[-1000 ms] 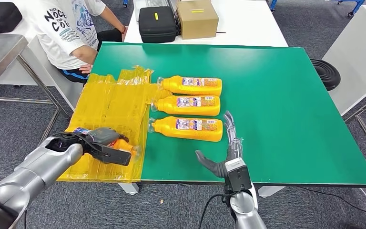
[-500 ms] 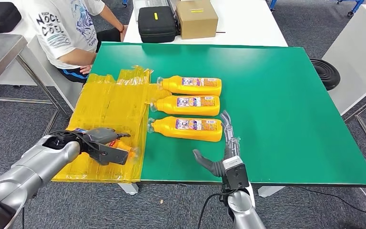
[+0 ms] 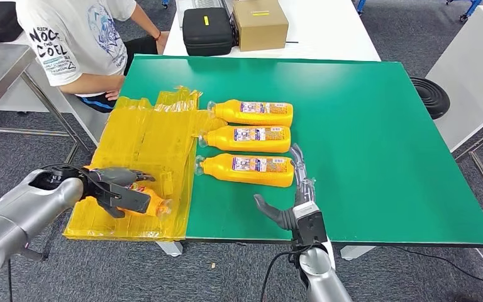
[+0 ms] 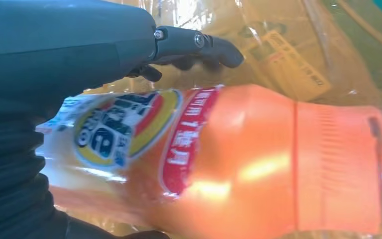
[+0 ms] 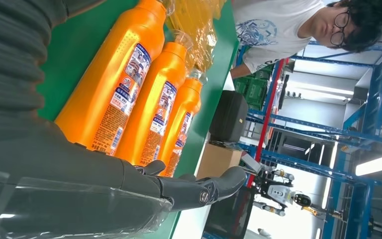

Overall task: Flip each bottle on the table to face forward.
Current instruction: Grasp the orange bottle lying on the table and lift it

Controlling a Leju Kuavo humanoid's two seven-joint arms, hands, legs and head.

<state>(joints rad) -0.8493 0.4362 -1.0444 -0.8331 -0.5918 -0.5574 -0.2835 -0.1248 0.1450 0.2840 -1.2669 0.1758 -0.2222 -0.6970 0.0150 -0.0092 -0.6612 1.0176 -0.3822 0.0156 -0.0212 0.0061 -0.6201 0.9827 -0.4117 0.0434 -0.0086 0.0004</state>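
the left hand point(image 3: 114, 187) is clamped on an orange bottle point(image 3: 148, 200) over the yellow plastic wrap point(image 3: 151, 145) at the tabletop's point(image 3: 365, 126) near left corner. its long axis runs roughly along the near edge, neck toward the right; the left wrist view shows its colourful label point(image 4: 124, 129) facing the camera. three more bottles point(image 3: 248, 139) lie side by side mid-table, necks toward the left edge, labels up. the right hand point(image 3: 295, 195) hovers at the near edge with fingers apart, fingertips well higher than the nearest bottle point(image 3: 246, 168).
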